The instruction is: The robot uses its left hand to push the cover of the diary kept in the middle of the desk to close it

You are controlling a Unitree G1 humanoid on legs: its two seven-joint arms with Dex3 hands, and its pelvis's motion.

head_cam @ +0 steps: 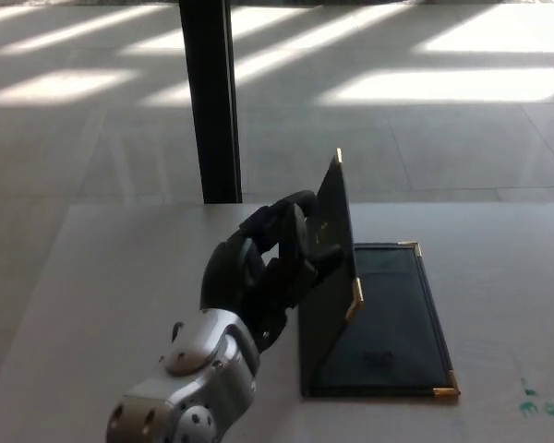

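Diary (pixel 379 318) lay near middle of pale tabletop (pixel 111 277), spine toward robot's left, back half flat, gold corners on far and near right edges. Cover (pixel 331 268) stood raised past upright, tilted over the flat half, gold corner at top and another on its free edge lower down. Left robot hand (pixel 272 254) pressed against outer face of cover, black fingers (pixel 291 221) curled loosely, spread against the cover rather than clasped round it; nothing gripped. Silver-grey forearm (pixel 189 388) entered from lower left, angled up toward the diary. Right robot hand not seen in head view. Small green marks (pixel 540 401) on tabletop at lower right, well apart from diary. Black post (pixel 210 101) stood behind far tabletop edge, on floor (pixel 425 120) striped with sunlight.
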